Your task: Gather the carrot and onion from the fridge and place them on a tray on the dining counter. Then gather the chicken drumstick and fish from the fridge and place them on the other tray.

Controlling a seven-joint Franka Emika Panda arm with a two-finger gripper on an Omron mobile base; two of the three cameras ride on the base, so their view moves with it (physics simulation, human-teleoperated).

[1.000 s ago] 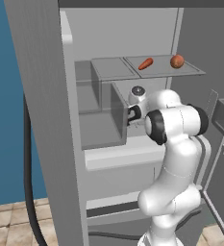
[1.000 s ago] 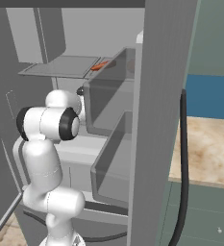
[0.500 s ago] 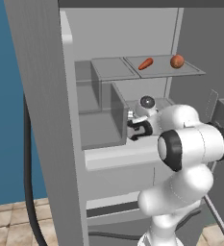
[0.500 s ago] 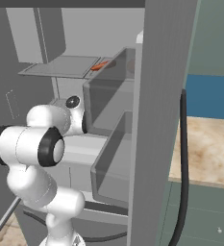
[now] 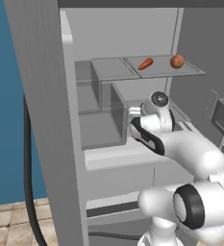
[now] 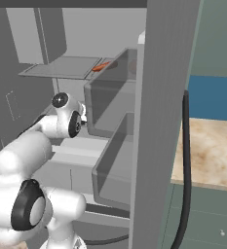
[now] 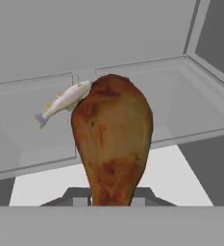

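Chicken drumstick stands right in front of my hand camera, thick end up and narrow end down between my fingers, so I judge my gripper to be closed on it; the fingertips themselves are mostly hidden behind the meat, and how wide they sit I can't tell exactly. The drumstick is golden brown, darker and mottled toward the lower part, smooth-skinned and plump at the top, tapering to where I hold it.

Behind it lies the fish, small, pale and silvery, resting on a clear glass shelf inside the fridge, its head end hidden behind the drumstick's upper edge. So the fish is not yet picked up.

From the base views, my arm reaches into the middle level of the fridge. On the shelf above, the carrot and the onion sit near each other, apart, and untouched. That tells me the first half of the job, moving those two to a tray, is not done as far as I can see, while I already have the drumstick in hand. Left to do, by my reckoning: carry this drumstick to its tray on the dining counter, come back for the fish, and move the carrot and onion as well.
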